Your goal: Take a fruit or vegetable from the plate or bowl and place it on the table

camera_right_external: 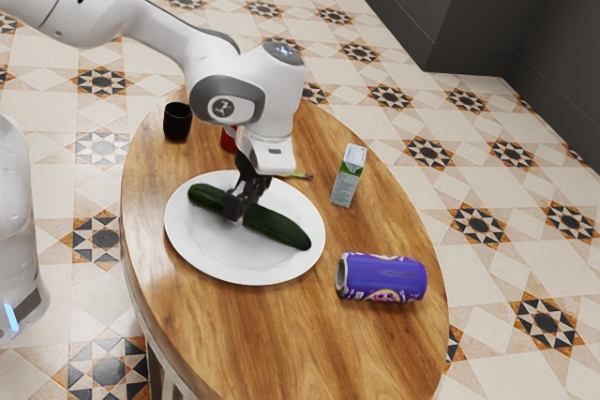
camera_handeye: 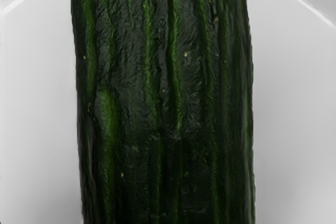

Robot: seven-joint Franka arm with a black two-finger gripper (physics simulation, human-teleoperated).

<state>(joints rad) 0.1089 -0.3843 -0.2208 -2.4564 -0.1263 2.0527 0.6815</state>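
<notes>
Exterior view: gripper [camera_right_external: 246,203] at the plate [camera_right_external: 202,248]'s cucumber [camera_right_external: 281,229], grasping stage, I'd guess. Clamped or not, I can't tell; secure it, then lift.

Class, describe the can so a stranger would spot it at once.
Find the wooden table and its white plate. Beside the plate, toward the exterior view's right, a purple can lies on its side, while the slim carton nearby stands upright.
</notes>
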